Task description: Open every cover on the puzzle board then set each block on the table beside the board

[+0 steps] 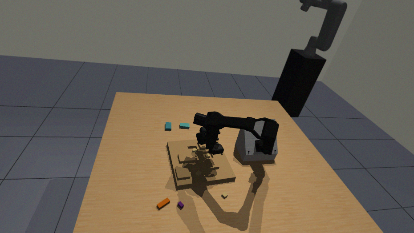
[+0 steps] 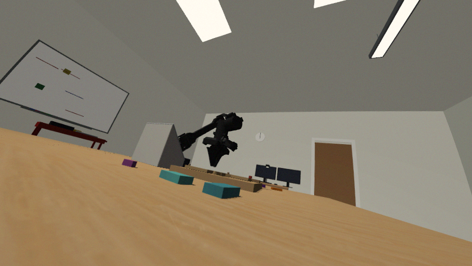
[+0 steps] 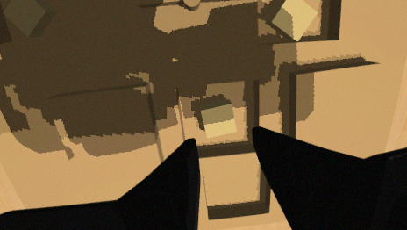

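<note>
Risk: black parallel-jaw gripper, jaws part-open and empty, above small cream cube in its well; off-centre descent could jam fingertips on tan wooden puzzle board.

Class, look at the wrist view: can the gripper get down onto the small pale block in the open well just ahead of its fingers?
Probably yes. The gripper hangs open above the board, the pale block lies uncovered in its well, and nothing sits between them.
</note>
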Tool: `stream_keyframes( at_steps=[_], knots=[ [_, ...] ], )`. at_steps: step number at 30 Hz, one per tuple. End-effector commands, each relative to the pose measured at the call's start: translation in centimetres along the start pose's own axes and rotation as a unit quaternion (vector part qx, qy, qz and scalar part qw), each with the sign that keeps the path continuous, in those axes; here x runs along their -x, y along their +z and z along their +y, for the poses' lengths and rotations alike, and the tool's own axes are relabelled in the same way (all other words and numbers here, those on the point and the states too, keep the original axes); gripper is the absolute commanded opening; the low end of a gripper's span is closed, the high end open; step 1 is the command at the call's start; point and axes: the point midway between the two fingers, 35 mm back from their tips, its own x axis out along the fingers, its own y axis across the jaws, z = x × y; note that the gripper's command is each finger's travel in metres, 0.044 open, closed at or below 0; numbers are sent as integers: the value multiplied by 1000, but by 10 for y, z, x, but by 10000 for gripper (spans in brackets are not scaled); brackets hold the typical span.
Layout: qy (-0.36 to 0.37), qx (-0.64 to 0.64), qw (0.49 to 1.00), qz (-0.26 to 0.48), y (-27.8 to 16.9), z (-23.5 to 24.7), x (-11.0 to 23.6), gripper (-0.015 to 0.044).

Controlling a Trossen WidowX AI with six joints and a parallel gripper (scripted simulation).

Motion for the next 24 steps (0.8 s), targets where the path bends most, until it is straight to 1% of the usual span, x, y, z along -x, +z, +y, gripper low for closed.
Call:
stream_keyframes(
  at_steps=[1, 16, 24],
  knots=[
    [3, -4, 1000, -1, -1, 0, -2, 144],
    [2, -6, 1000, -1, -1, -1, -2, 144],
    [3, -52, 999, -1, -1, -1, -2, 144]
  ],
)
